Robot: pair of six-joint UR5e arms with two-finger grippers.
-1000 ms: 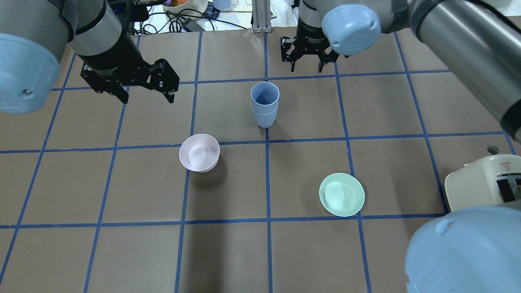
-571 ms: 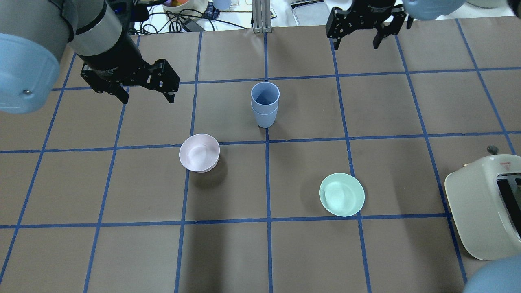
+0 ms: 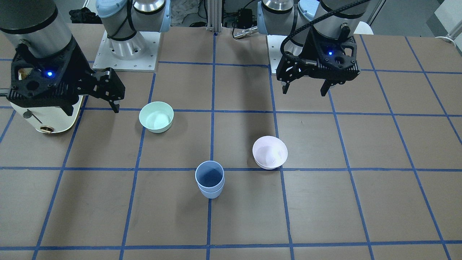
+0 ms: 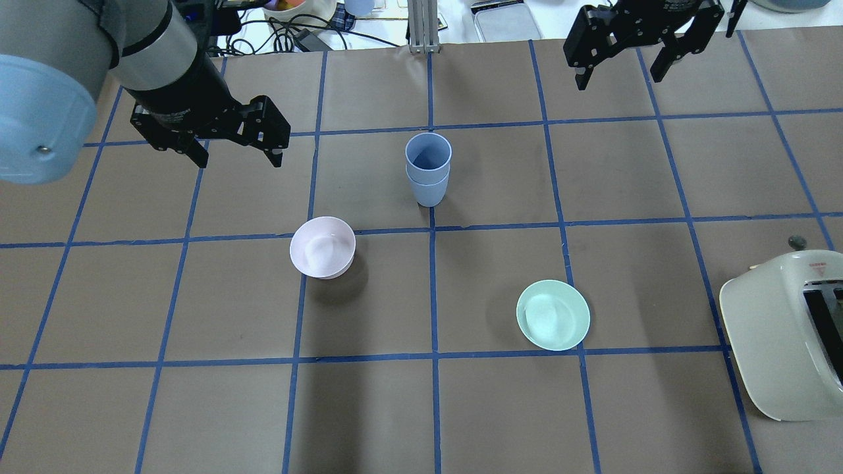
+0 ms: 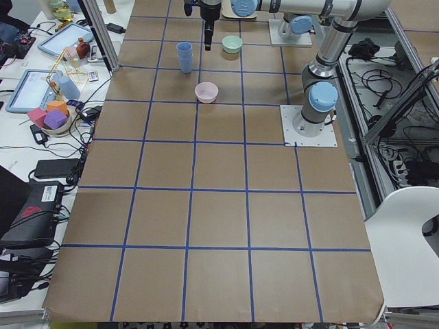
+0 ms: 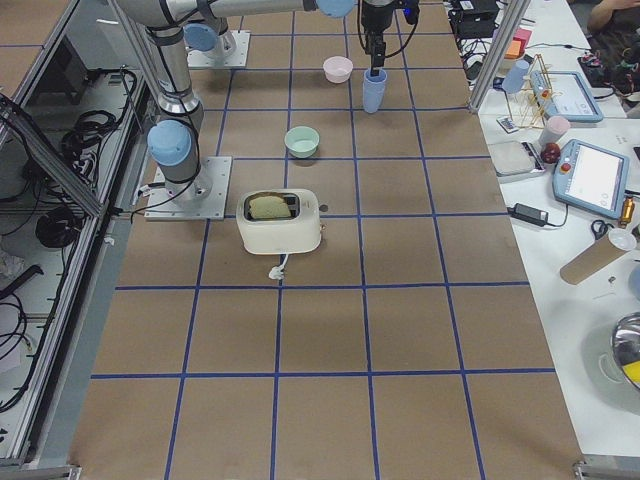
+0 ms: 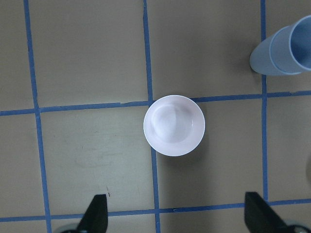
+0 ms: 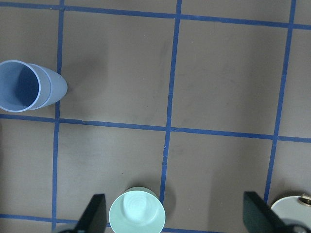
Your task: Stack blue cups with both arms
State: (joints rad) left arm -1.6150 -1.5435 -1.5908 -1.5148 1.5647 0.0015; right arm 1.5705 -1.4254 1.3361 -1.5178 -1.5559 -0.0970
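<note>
Blue cups (image 4: 428, 169) stood nested; my left claw (image 4: 238, 158) and right claw (image 4: 619, 78) hung apart, empty. I judged withdrawal needed height, well clear of the stack.

Overhead view, 12 o'clock pointing away from the robot. Two pale periwinkle-blue tapered plastic cups (image 4: 429, 179), one nested in the other, stand upright on the brown paper-covered table (image 4: 197, 408). The pale pink round plastic bowl (image 4: 323, 247) lies at their 8 o'clock, the mint-green round plastic bowl (image 4: 553, 315) at their 5 o'clock. The cream rounded toaster (image 4: 774, 342) lies at that bowl's 3 o'clock, well apart.
</note>
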